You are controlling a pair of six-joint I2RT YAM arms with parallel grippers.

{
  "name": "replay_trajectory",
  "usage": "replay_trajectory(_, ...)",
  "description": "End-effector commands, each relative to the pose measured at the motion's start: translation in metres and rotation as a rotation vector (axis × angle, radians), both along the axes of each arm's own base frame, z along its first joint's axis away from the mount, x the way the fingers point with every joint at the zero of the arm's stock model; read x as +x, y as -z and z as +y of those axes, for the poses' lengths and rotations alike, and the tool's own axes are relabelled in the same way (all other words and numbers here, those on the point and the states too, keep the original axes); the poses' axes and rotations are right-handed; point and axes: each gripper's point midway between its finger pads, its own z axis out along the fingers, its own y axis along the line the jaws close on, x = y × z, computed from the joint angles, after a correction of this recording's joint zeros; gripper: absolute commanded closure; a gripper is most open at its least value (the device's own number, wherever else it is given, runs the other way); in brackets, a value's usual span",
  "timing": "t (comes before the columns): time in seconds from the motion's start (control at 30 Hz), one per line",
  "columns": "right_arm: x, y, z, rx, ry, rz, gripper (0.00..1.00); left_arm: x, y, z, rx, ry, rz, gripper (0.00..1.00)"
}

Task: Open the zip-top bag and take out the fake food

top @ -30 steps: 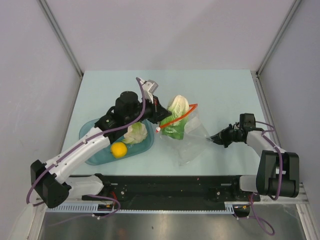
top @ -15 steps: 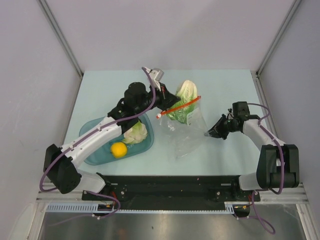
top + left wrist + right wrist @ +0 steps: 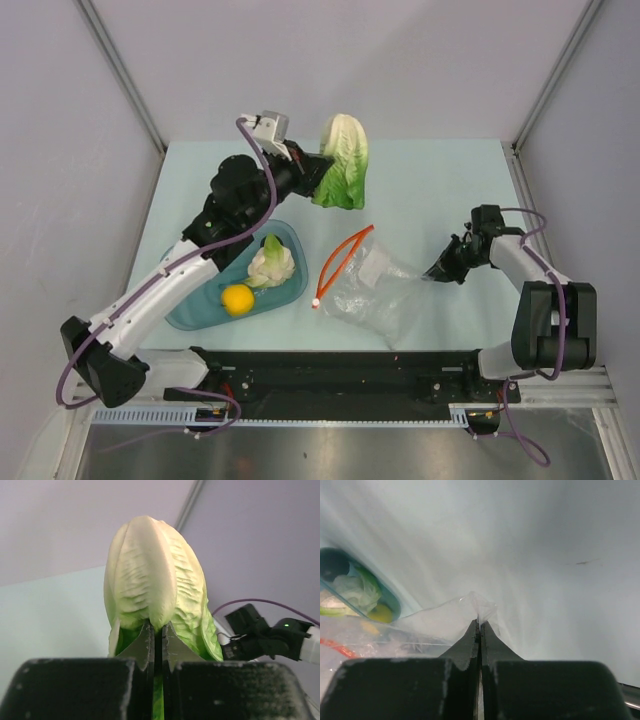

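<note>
My left gripper [image 3: 311,166] is shut on the green leafy lettuce [image 3: 341,172], holding it high above the table's far middle; in the left wrist view the lettuce [image 3: 150,580] fills the centre, pinched between the jaws [image 3: 157,630]. The clear zip-top bag [image 3: 375,292] lies crumpled on the table, its red-orange zip strip [image 3: 338,262] curving open on the left. My right gripper [image 3: 437,272] is shut on the bag's right corner [image 3: 479,609]. The white cauliflower [image 3: 270,264] and the yellow-orange fruit [image 3: 237,299] lie in the teal tray [image 3: 190,312].
The teal tray stands at the table's near left, under the left arm. In the right wrist view the tray [image 3: 395,607] shows at the left beyond the bag. Grey walls close the table at the back and both sides.
The left gripper has pulled the lettuce up and back, clear out of the bag. The bag has dropped flat onto the table, still held at its corner by the right gripper.
</note>
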Motion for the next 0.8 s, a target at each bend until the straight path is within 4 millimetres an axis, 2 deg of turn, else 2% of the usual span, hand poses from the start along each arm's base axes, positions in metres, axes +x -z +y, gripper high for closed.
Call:
replay_trajectory(0.0, 0.012, -0.001, -0.022, -0.055, 0.053, -0.008, 1.00, 0.010, -0.001, 0.047, 0.122, -0.221, 0.046, 1.00)
replay_trajectory(0.03, 0.015, -0.002, -0.030, -0.066, 0.074, -0.011, 1.00, 0.011, 0.008, 0.059, 0.158, -0.273, 0.071, 1.00)
replay_trajectory(0.07, 0.017, -0.002, -0.034, -0.076, 0.083, -0.010, 1.00, 0.005, 0.028, 0.076, 0.219, -0.318, 0.117, 1.00)
replay_trajectory(0.13, 0.018, -0.002, -0.048, -0.107, 0.101, -0.011, 0.99, 0.002, 0.046, 0.106, 0.264, -0.417, 0.152, 1.00)
replay_trajectory(0.17, 0.021, -0.005, -0.053, -0.121, 0.108, -0.022, 0.98, -0.005, 0.065, 0.127, 0.303, -0.460, 0.184, 1.00)
replay_trajectory(0.2, 0.021, -0.006, -0.059, -0.138, 0.100, -0.023, 0.96, -0.008, 0.074, 0.140, 0.328, -0.501, 0.204, 1.00)
replay_trajectory(0.27, 0.029, -0.012, -0.072, -0.189, 0.107, -0.045, 0.91, -0.017, 0.100, 0.180, 0.406, -0.613, 0.262, 1.00)
replay_trajectory(0.3, 0.028, -0.012, -0.075, -0.206, 0.088, -0.045, 0.84, -0.021, 0.108, 0.192, 0.429, -0.646, 0.282, 1.00)
replay_trajectory(0.33, 0.030, -0.013, -0.079, -0.227, 0.086, -0.047, 0.80, -0.027, 0.126, 0.207, 0.474, -0.678, 0.326, 1.00)
replay_trajectory(0.37, 0.033, -0.015, -0.081, -0.237, 0.077, -0.050, 0.76, -0.028, 0.132, 0.225, 0.475, -0.731, 0.357, 1.00)
replay_trajectory(0.4, 0.036, -0.021, -0.082, -0.244, 0.072, -0.056, 0.61, -0.033, 0.136, 0.237, 0.474, -0.760, 0.371, 1.00)
replay_trajectory(0.43, 0.038, -0.024, -0.083, -0.258, 0.066, -0.064, 0.53, -0.038, 0.151, 0.246, 0.504, -0.774, 0.415, 1.00)
replay_trajectory(0.47, 0.038, -0.027, -0.080, -0.267, 0.054, -0.068, 0.45, -0.039, 0.158, 0.261, 0.490, -0.817, 0.452, 1.00)
replay_trajectory(0.5, 0.042, -0.032, -0.079, -0.277, 0.045, -0.087, 0.30, -0.041, 0.165, 0.269, 0.492, -0.838, 0.481, 0.99)
replay_trajectory(0.6, 0.044, -0.045, -0.069, -0.321, 0.007, -0.118, 0.12, -0.041, 0.184, 0.280, 0.484, -0.847, 0.537, 0.96)
replay_trajectory(0.7, 0.043, -0.058, -0.066, -0.393, -0.012, -0.146, 0.04, -0.039, 0.200, 0.293, 0.456, -0.912, 0.609, 0.94)
replay_trajectory(0.77, 0.045, -0.073, -0.063, -0.412, -0.016, -0.184, 0.03, -0.037, 0.209, 0.302, 0.398, -0.979, 0.671, 0.93)
